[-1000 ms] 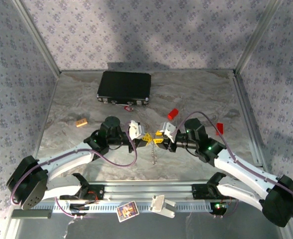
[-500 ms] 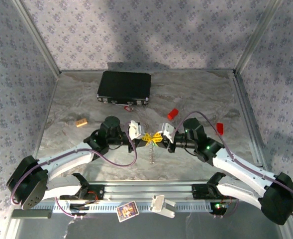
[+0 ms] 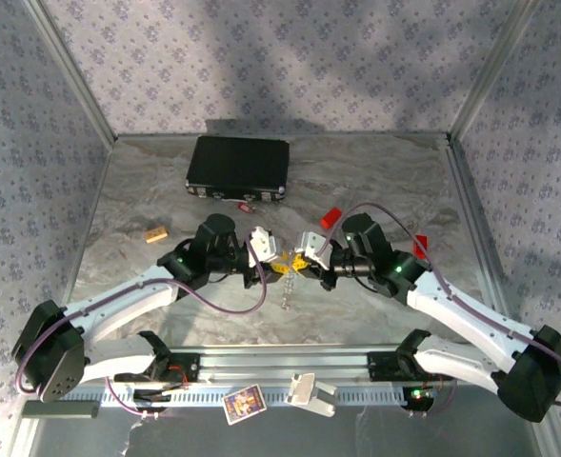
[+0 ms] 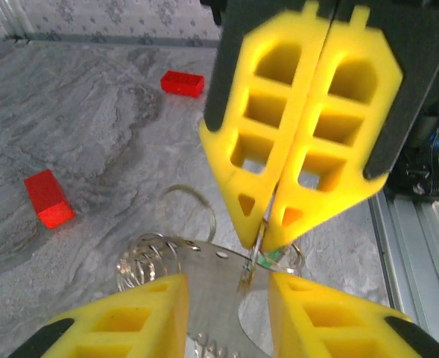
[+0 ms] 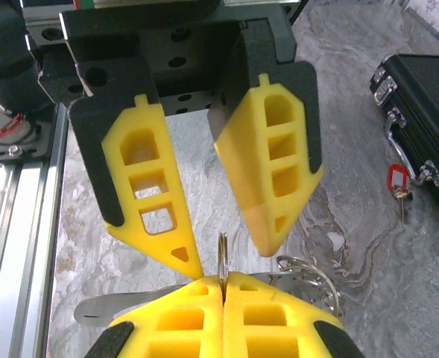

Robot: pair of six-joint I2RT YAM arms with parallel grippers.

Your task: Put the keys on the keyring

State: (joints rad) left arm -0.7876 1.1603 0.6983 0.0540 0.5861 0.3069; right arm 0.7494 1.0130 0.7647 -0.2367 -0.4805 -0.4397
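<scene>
The keyring [image 3: 288, 278] hangs between my two grippers at mid-table, its chain dangling down. My right gripper [image 5: 223, 287] is shut on a thin silvery ring [image 5: 221, 257] of it, which stands edge-on above the fingertips. A pale curved band [image 4: 204, 280] and wire coils [image 4: 148, 257] spread below. My left gripper [image 4: 228, 287] is open, with the band passing between its fingers without touching them. A bit of green, the green key [image 4: 269, 258], peeks out under the right fingertips. The red key [image 5: 396, 183] lies on the table by the black case.
The black case [image 3: 238, 166] sits at the back of the table. Two red blocks [image 3: 330, 217] [image 3: 420, 248] lie right of centre and an orange block [image 3: 156, 233] to the left. A card [image 3: 244, 403] rests on the front rail.
My right gripper has shut on the ring and shifted left. My left gripper has opened. Both wrists have moved slightly toward the back.
</scene>
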